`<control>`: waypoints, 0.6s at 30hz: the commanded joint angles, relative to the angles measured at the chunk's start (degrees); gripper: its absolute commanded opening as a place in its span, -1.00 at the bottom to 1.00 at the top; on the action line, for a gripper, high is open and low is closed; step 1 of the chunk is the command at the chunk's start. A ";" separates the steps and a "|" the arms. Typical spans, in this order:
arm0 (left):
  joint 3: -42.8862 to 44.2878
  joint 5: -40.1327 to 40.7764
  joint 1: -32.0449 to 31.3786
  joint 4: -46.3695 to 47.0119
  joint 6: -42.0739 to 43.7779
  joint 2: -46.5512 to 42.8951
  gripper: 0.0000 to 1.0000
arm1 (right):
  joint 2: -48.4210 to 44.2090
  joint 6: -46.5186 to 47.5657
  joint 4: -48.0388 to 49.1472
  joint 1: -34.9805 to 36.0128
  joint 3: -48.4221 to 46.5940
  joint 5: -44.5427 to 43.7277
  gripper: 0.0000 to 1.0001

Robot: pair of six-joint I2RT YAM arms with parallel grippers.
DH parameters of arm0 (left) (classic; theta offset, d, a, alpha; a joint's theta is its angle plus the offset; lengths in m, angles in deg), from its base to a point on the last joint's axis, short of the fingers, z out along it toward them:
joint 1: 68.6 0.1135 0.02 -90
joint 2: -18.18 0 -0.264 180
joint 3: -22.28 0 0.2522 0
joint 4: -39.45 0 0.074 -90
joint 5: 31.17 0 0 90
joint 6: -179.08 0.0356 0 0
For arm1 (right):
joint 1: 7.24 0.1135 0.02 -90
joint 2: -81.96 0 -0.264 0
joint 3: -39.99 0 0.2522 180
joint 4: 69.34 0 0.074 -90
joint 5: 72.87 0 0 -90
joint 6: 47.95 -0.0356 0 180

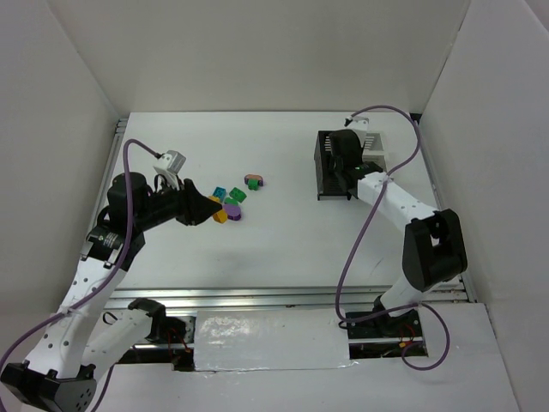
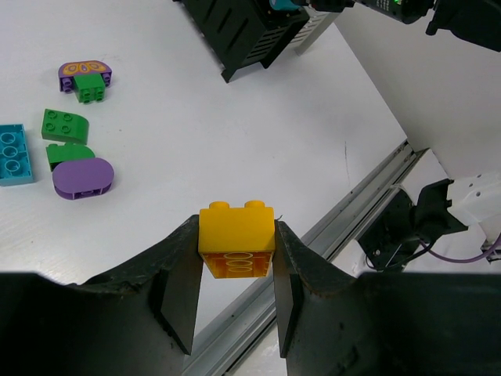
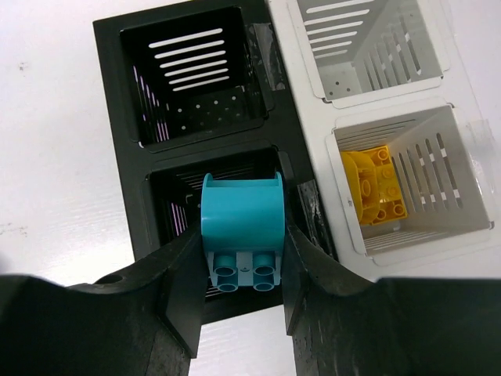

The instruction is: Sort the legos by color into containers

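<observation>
My left gripper is shut on a yellow brick, held above the white table left of the loose pile; it shows in the top view. The pile holds a teal brick, two green bricks, a purple oval and a purple piece with a green brick on it. My right gripper is shut on a teal brick over the near black bin. The far black bin looks empty. The near white bin holds yellow bricks.
The bin block stands at the back right of the table, with white bins on its right side. White walls enclose the table. A metal rail runs along the front edge. The right arm's purple cable loops over the table.
</observation>
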 commanded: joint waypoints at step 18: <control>0.41 -3.98 -0.09 3.58 -0.57 0.13 -1.00 | -6.98 -0.93 0.25 0.18 -2.70 7.16 0.99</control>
